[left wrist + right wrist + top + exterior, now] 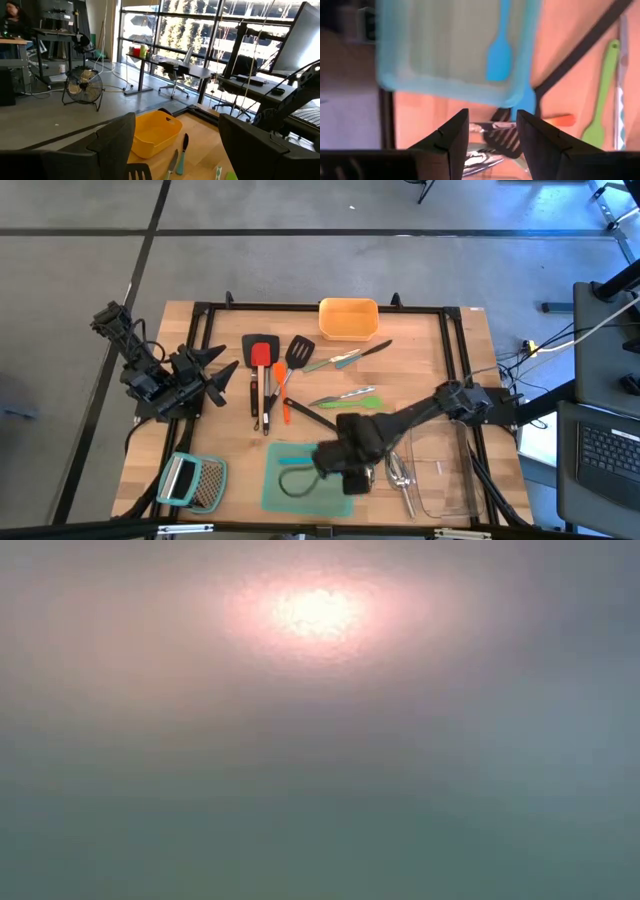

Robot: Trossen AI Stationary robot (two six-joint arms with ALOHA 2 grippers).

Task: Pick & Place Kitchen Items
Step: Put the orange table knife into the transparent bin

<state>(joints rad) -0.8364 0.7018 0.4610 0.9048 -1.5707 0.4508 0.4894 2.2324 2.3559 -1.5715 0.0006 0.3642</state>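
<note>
Over the teal tray (280, 452) at the table's front edge: placing step, probably at its end. Right gripper (492, 117) well above the tray, fingers parted, holding nothing. Teal spatula (498, 60) seemingly lying inside the tray, though blurred. Next: lift clear, reach for the green spatula (352, 398) or the turners (262, 355) mid-table, line up along a handle. Left gripper (215, 375) spread wide, idle at the left side.

Two dark matte arms, boxy joints, black cables along links; right tool (492, 145): wedge-shaped dark fingers.
</note>
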